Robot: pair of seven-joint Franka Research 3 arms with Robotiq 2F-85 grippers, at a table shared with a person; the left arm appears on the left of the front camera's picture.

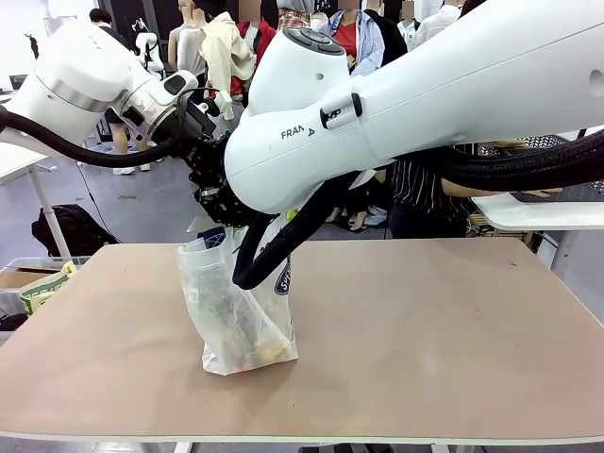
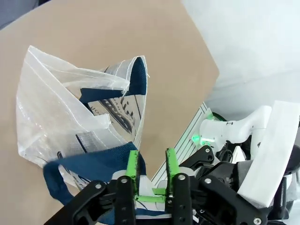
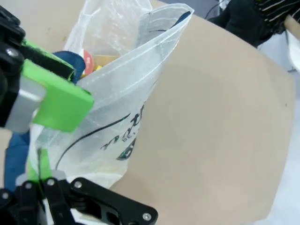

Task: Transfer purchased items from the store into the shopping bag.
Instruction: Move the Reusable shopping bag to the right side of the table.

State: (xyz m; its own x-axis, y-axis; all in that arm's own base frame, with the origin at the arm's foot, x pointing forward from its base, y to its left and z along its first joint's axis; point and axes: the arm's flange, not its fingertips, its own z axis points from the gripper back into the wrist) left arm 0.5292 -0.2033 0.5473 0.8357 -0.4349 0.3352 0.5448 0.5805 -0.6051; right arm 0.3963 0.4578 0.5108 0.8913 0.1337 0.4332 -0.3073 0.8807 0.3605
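The shopping bag point(image 1: 241, 316) stands on the tan table, translucent white with navy handles and its mouth gaping. Red and yellow purchased items point(image 3: 93, 62) lie inside it. My left gripper point(image 2: 152, 164) hovers over the bag's rim with a clear gap between its green pads, and a navy handle point(image 2: 89, 166) drapes beside one finger. My right gripper point(image 3: 40, 166) is at the bag's near edge, pads pressed together on the plastic by a navy handle point(image 3: 14, 159). A strip of the store's dark mesh point(image 1: 533, 143) peeks out behind my right arm.
My right arm's white links point(image 1: 406, 104) block much of the front view. A white side table point(image 1: 538, 212) stands at the far right, and a box of goods point(image 1: 38, 283) sits off the table's left edge. People stand beyond the far side.
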